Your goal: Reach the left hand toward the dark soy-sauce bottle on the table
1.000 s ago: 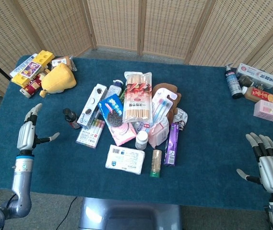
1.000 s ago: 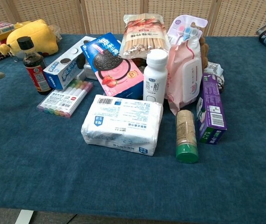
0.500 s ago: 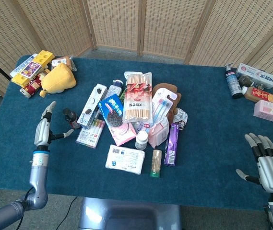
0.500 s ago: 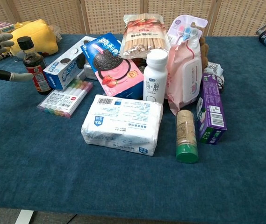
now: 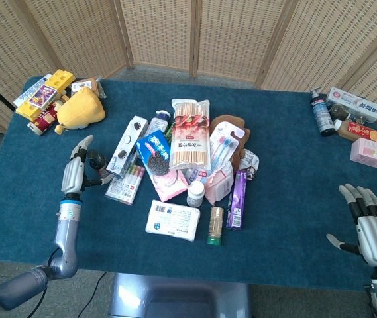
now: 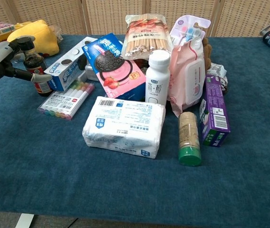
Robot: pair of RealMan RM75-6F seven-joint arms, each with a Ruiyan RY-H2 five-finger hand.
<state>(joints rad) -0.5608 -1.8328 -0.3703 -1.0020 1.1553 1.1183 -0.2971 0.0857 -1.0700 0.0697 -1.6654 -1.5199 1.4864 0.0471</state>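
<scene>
The dark soy-sauce bottle (image 5: pixel 98 163) (image 6: pixel 34 62), with a black cap and red label, stands upright on the blue table (image 5: pixel 287 165), left of the central heap. My left hand (image 5: pixel 75 173) (image 6: pixel 1 59) is right beside it on its left, fingers apart. In the chest view the thumb (image 6: pixel 36 76) crosses in front of the bottle's lower body and the other fingers reach up by its cap. I cannot see a firm grip. My right hand (image 5: pixel 374 233) rests open at the table's near right corner, holding nothing.
Just right of the bottle lie a cookie box (image 5: pixel 128 142) and a highlighter pack (image 5: pixel 125 183). A yellow plush toy (image 5: pixel 81 109) and snack boxes sit at the back left. Several packets fill the middle; bottles and boxes (image 5: pixel 347 119) stand at the back right.
My left hand has moved right across the table, from well left of the soy-sauce bottle to right up against it, thumb now in front of it. The right hand has stayed still.
</scene>
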